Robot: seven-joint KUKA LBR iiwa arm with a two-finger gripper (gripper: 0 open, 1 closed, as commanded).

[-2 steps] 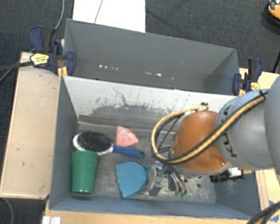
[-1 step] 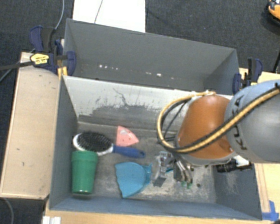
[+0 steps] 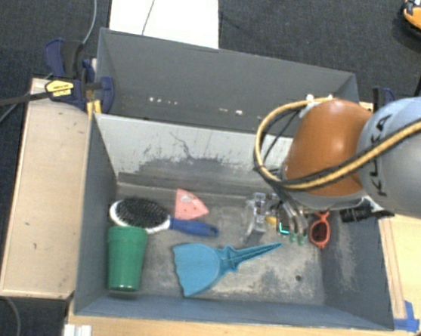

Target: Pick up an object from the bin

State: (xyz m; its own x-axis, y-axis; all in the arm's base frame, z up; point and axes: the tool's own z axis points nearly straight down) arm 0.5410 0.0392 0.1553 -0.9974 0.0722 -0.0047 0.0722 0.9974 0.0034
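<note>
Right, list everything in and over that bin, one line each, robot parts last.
green plastic cup: one, green, near-left corner of the floor.
round hairbrush with black bristles and white rim: one, blue handle pointing right, just behind the cup.
pink wedge-shaped piece: one, pink, behind the brush handle.
blue fan-shaped scoop with a thin handle: one, blue, centre front.
small red-orange loop: one, right side under the arm; loose or not, cannot tell.
grey metal bin: one, grey, holds all these.
robot arm: one, grey with orange wrist cover and cables, in from the right.
</note>
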